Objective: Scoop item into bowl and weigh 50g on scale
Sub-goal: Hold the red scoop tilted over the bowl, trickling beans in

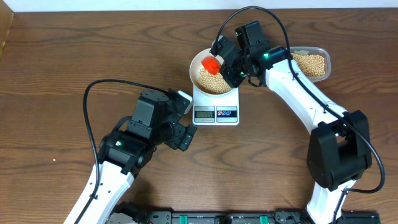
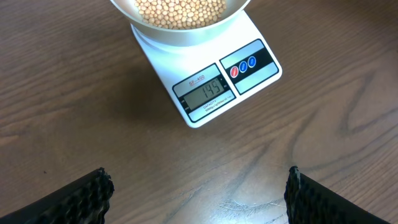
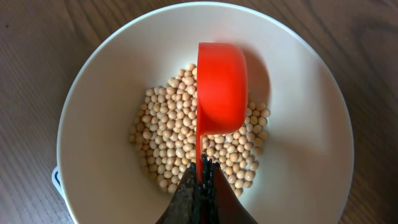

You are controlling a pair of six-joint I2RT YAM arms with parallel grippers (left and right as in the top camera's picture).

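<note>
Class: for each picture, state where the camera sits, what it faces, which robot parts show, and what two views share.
Overhead: above table, looking down on scale, bowl, left arm, right arm.
Left wrist: on left arm, facing scale; open left claw visible.
Right wrist: over bowl, looking down; shut right claw grips red scoop.
Shared: bowl of beans.

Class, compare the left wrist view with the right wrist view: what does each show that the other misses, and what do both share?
Only the left wrist view shows the scale with its display and buttons, plus the left gripper open above the table. Only the right wrist view shows the red scoop over the beans, its handle clamped in the right gripper. Both show the white bowl holding beans, and the wooden table.
</note>
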